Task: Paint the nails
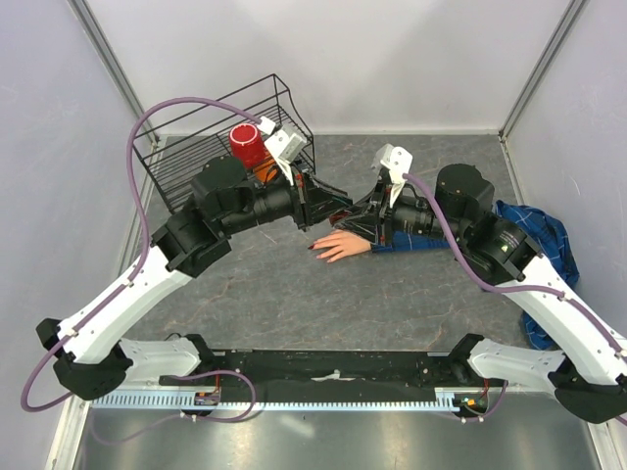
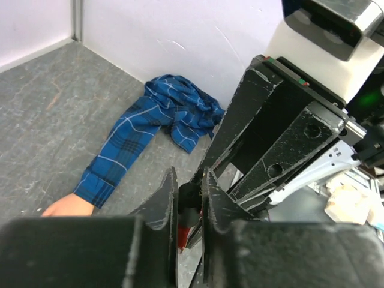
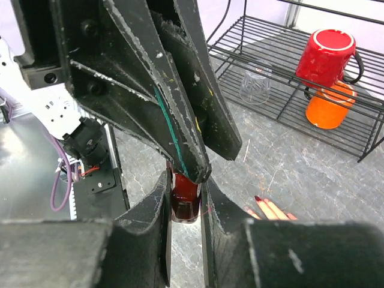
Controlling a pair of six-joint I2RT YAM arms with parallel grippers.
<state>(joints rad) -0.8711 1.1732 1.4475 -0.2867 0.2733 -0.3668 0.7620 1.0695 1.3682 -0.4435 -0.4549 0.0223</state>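
Observation:
The peach fake hand [image 1: 345,245] lies palm down mid-table, its blue plaid cuff [image 1: 411,245] running right. Dark red nails [image 3: 258,198] tip its fingers [image 3: 273,210]; in the top view the nails [image 1: 315,246] point left. Both grippers meet well above the hand. My right gripper [image 3: 186,198] is shut on a small dark red polish bottle [image 3: 185,195]. My left gripper [image 2: 189,195] comes in from the other side, jaws shut on the bottle's black cap [image 2: 188,197]. In the top view the bottle shows between the left gripper [image 1: 328,204] and right gripper [image 1: 359,213].
A black wire rack [image 1: 211,147] stands at the back left holding a red mug [image 1: 247,145], an orange cup [image 3: 327,108] and a clear glass [image 3: 255,87]. The plaid sleeve bunches [image 1: 539,235] by the right wall. White walls enclose three sides.

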